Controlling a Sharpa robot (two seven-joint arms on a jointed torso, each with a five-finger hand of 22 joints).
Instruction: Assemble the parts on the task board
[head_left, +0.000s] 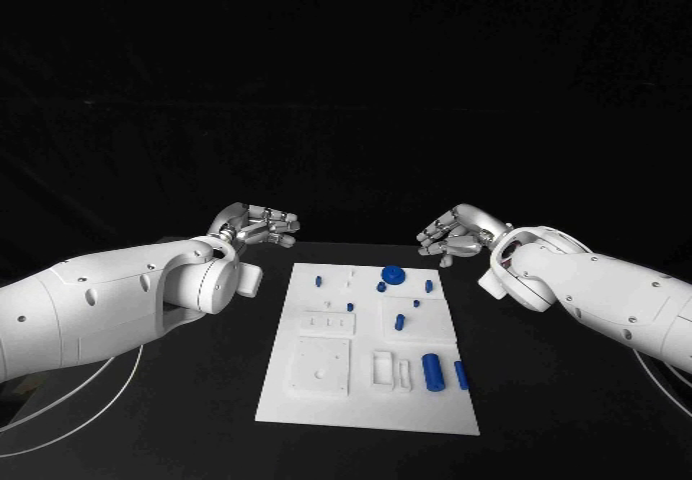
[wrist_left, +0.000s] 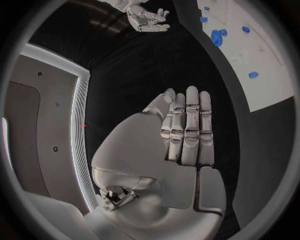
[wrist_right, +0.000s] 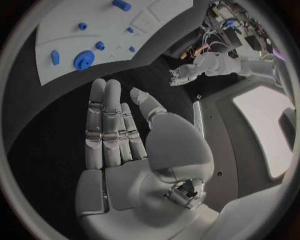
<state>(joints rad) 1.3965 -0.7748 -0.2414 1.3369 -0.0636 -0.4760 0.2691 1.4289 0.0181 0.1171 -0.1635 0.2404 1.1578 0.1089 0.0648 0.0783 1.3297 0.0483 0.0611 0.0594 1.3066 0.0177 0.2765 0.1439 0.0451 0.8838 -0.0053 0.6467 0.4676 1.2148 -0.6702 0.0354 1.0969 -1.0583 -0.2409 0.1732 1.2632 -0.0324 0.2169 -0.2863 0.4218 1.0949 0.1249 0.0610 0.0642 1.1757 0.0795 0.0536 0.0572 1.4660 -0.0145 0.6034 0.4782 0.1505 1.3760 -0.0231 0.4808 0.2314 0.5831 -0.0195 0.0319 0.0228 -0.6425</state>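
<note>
Head view is showing the white task board (head_left: 369, 350) lying lengthwise at the counter's (head_left: 548, 400) middle. Nearest on it, two blue cylinders (head_left: 433, 371) are lying side by side, long axes running 12 to 6; farther off, a blue gear (head_left: 391, 271) is sitting at the far edge. Beyond the board, the left hand (head_left: 260, 224) is hovering at 11 o'clock and the right hand (head_left: 459, 235) at 1 o'clock, both empty with fingers extended together. The right hand looks nearer the gear, which is lying toward 7 o'clock from it.
</note>
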